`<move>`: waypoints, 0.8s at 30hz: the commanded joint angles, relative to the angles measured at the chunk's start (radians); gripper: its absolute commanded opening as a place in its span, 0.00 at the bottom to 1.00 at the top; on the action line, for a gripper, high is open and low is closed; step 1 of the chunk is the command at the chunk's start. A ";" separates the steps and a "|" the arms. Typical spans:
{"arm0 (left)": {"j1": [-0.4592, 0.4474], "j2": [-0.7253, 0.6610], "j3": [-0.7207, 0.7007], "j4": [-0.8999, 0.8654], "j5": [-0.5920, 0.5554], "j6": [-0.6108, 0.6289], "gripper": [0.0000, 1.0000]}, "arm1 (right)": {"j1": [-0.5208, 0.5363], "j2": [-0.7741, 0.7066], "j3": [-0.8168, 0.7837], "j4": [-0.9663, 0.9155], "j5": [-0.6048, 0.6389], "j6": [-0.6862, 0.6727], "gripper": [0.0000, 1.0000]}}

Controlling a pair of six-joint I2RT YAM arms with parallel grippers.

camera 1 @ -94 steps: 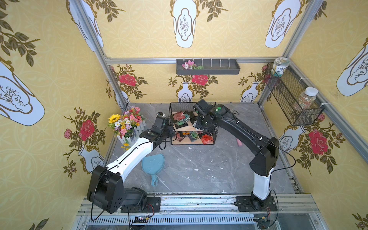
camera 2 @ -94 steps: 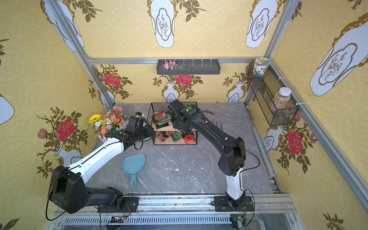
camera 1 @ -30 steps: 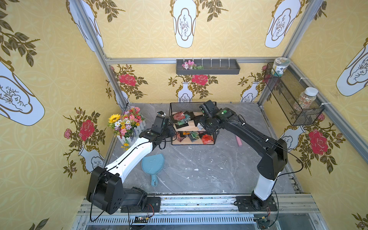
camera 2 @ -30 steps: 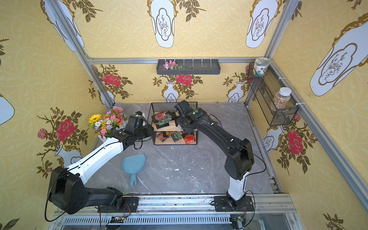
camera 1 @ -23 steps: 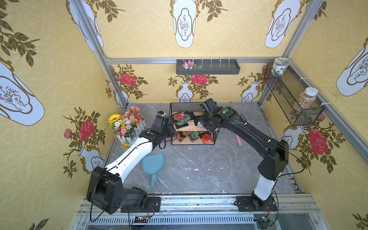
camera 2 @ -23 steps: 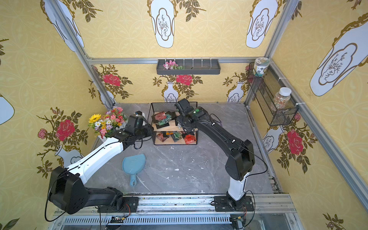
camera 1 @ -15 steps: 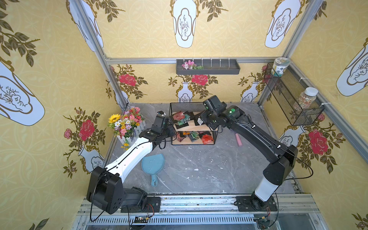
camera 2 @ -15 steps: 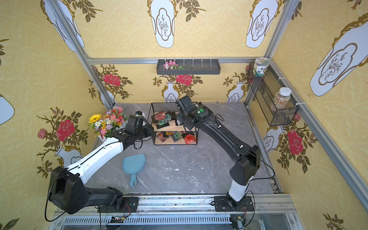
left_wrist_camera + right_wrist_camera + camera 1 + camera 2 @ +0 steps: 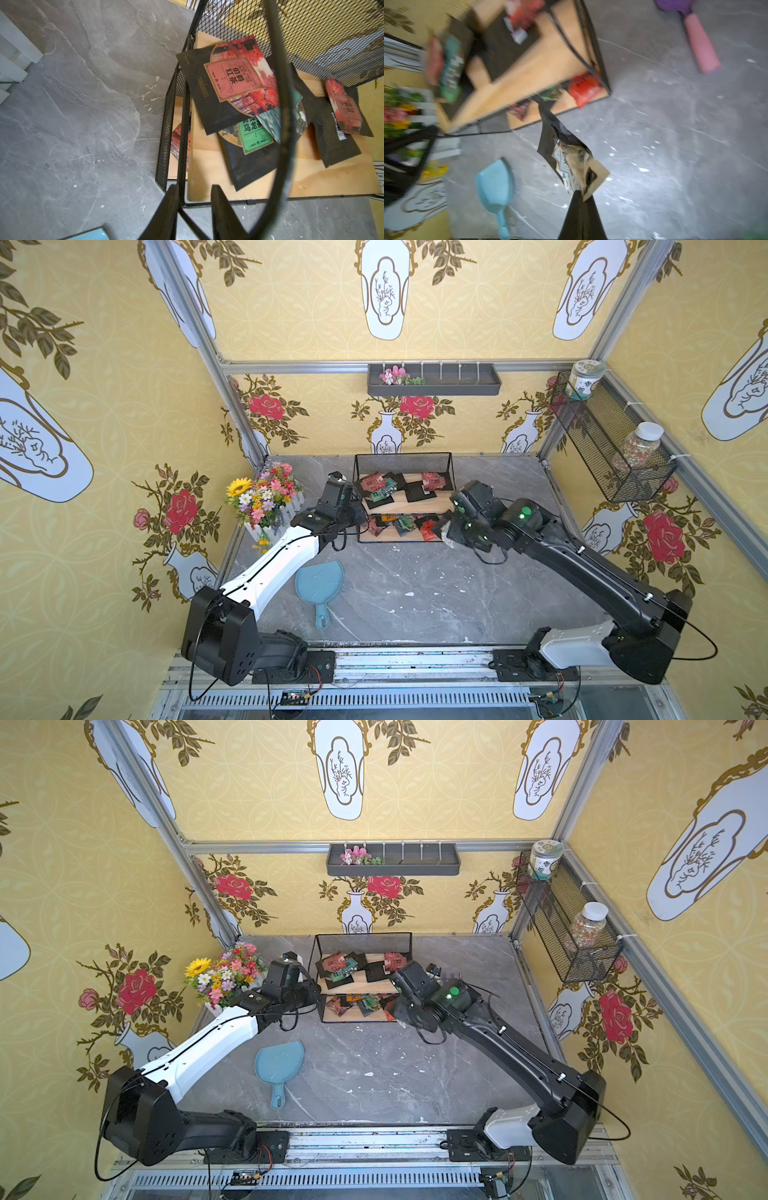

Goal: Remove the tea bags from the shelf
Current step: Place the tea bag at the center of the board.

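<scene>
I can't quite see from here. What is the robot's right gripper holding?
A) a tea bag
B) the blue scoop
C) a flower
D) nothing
A: the right wrist view shows the right gripper shut on a crumpled black-and-beige tea bag.

The right gripper (image 9: 582, 200) pinches its black fingers together on one corner of a crumpled tea bag (image 9: 571, 164), black on one face, tan with pale print on the other, held out over the grey marbled table (image 9: 675, 135). The bag's far tip overlaps the front edge of the shelf (image 9: 542, 62); contact cannot be told. Much is blurred. Black, red and green tea bags (image 9: 508, 41) lie on the upper wooden board, and a red sachet (image 9: 583, 89) sits at the lower board's near right corner. A purple tool with a pink handle (image 9: 699, 45) lies right of the shelf. A pale blue scoop (image 9: 495, 187) lies near left, and flowers (image 9: 398, 116) stand at the shelf's left.
</scene>
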 commanded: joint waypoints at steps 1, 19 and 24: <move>-0.001 0.007 0.005 0.007 0.007 -0.002 0.32 | -0.022 -0.063 -0.129 -0.111 0.015 -0.013 0.00; -0.003 0.016 0.012 0.007 0.003 0.002 0.32 | -0.424 -0.047 -0.494 0.077 -0.158 -0.038 0.00; -0.003 0.019 0.013 0.005 0.005 0.004 0.32 | -0.424 -0.021 -0.506 0.105 -0.160 -0.040 0.04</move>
